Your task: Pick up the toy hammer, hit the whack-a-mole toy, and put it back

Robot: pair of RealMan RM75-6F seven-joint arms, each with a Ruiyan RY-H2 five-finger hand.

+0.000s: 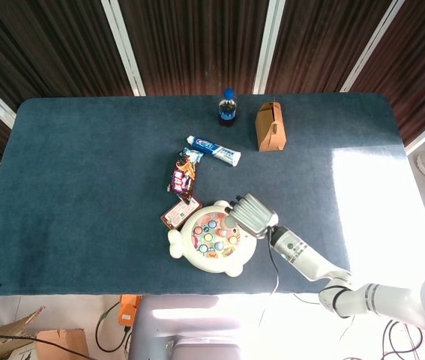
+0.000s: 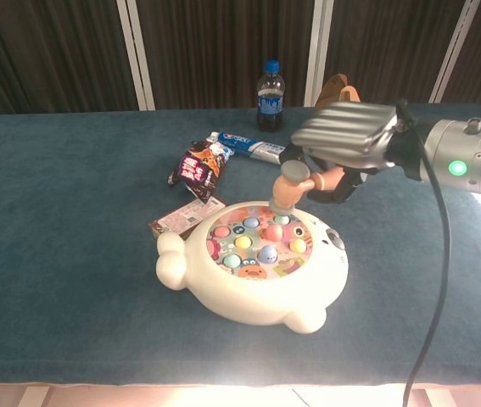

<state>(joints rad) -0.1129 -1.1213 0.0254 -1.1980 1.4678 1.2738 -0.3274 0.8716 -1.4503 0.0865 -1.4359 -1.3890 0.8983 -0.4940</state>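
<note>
The whack-a-mole toy (image 2: 248,284) (image 1: 211,255) is a cream, animal-shaped base with several coloured buttons, near the table's front edge. My right hand (image 2: 346,136) (image 1: 251,212) hovers over its far right side and grips the toy hammer (image 2: 293,183) by the orange handle. The grey hammer head hangs a little above the far buttons, apart from them. In the head view the hammer head (image 1: 229,222) peeks out at the hand's left. My left hand shows only at the head view's far left edge.
Behind the toy lie a snack packet (image 2: 198,167), a flat brown packet (image 2: 182,216) and a toothpaste tube (image 2: 248,145). A cola bottle (image 2: 269,84) and a brown carton (image 1: 270,126) stand at the back. Bright sunlight falls on the table's right part (image 1: 377,202).
</note>
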